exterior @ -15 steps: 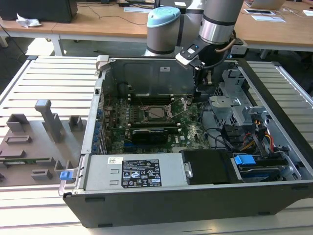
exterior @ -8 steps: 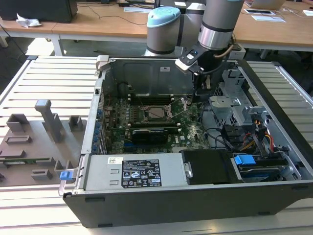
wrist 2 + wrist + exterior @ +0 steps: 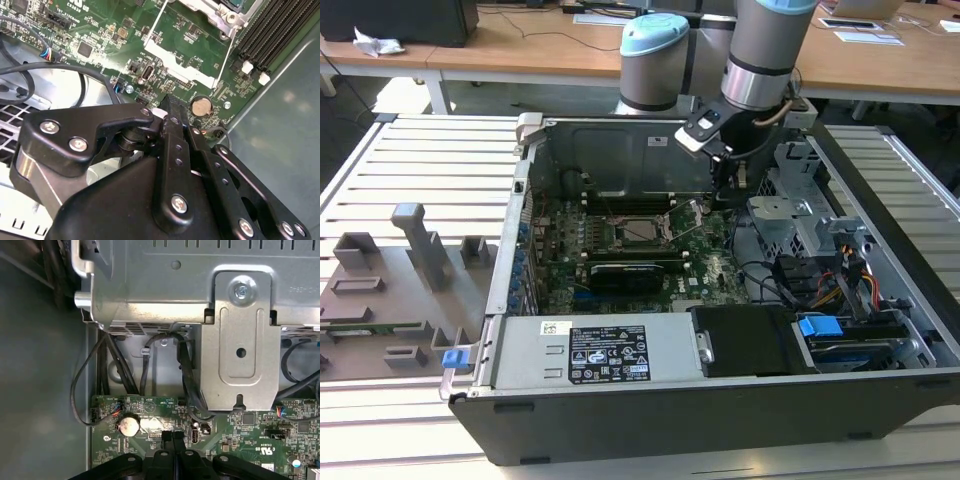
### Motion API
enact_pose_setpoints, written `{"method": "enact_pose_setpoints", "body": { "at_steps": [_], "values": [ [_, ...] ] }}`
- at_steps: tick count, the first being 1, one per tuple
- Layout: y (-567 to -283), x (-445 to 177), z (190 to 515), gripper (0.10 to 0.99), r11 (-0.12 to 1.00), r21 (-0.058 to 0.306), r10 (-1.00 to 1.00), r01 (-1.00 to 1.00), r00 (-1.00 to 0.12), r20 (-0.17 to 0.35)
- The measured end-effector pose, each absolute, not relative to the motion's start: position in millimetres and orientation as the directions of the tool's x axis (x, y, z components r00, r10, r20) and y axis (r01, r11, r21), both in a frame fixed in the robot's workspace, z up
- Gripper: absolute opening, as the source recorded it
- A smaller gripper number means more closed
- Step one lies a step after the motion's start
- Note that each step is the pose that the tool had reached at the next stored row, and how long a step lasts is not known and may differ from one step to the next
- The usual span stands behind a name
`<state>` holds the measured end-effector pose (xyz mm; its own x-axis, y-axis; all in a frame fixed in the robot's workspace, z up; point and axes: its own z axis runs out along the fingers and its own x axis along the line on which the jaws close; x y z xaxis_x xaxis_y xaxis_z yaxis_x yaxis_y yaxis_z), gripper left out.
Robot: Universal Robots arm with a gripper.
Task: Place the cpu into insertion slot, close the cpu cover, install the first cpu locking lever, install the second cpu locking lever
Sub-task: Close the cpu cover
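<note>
In the exterior view the socket (image 3: 642,229) sits mid-board in the open computer case, with a grey square, the cpu (image 3: 643,231), inside a silvery frame that I take for the cpu cover (image 3: 620,222). Whether that cover lies fully flat, I cannot tell. Thin metal levers (image 3: 686,214) slant upward on the socket's side toward the exterior view's right. My gripper (image 3: 728,190) hangs just beyond them, toward the exterior view's right. In both wrist views the black fingers (image 3: 172,130) (image 3: 172,440) are pressed together with nothing between them, tips just over the green board beside a round coin battery (image 3: 202,106) (image 3: 128,425).
A silver drive cage (image 3: 790,215) (image 3: 240,340) and black cables (image 3: 185,380) stand close beside the gripper. A long black card (image 3: 625,272) lies in front of the socket. The power supply (image 3: 600,352) and a blue-tabbed bay (image 3: 820,327) fill the case's front. A grey fixture plate (image 3: 390,290) lies outside the case.
</note>
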<state>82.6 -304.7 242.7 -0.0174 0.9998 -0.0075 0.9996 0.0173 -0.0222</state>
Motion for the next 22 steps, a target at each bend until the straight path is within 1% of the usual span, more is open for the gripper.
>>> {"method": "enact_pose_setpoints", "body": {
  "at_steps": [22],
  "values": [
    [-305,44,242,0.106,0.017,-0.022,1.0,1.0,-0.017,-0.007]
  ]
}}
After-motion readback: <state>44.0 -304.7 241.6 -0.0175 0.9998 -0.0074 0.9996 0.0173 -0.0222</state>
